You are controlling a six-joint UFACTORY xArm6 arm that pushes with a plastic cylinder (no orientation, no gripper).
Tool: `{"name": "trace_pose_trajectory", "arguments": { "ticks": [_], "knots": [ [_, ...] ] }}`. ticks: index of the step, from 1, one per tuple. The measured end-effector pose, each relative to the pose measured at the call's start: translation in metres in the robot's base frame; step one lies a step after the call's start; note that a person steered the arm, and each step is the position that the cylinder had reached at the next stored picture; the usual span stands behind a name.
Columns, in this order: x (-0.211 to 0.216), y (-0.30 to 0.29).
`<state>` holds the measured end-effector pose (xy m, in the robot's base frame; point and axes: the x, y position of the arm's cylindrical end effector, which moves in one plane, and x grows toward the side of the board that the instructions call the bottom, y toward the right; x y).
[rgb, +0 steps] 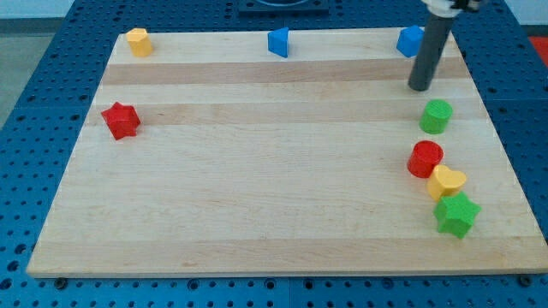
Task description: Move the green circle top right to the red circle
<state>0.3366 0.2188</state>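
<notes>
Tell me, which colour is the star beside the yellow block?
Green star, seen in the camera view.

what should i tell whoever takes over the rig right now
Tip: my tip rests on the board toward the view's top from the green circle, a small gap between them, not touching.
Blocks: the green circle sits above and slightly right of the red circle, apart from it.
Done: the green circle looks roughly placed already.
Left: probably only a small nudge rightward, if any. Avoid disturbing the yellow heart touching the red circle.
</notes>
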Motion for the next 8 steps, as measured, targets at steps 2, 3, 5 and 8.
{"name": "trace_pose_trajectory", "arguments": {
  "ticks": [2, 3, 5, 8],
  "knots": [
    [0.005, 0.009],
    [0.019, 0.009],
    [0.049, 0.009],
    [0.061, 0.022]
  ]
}}
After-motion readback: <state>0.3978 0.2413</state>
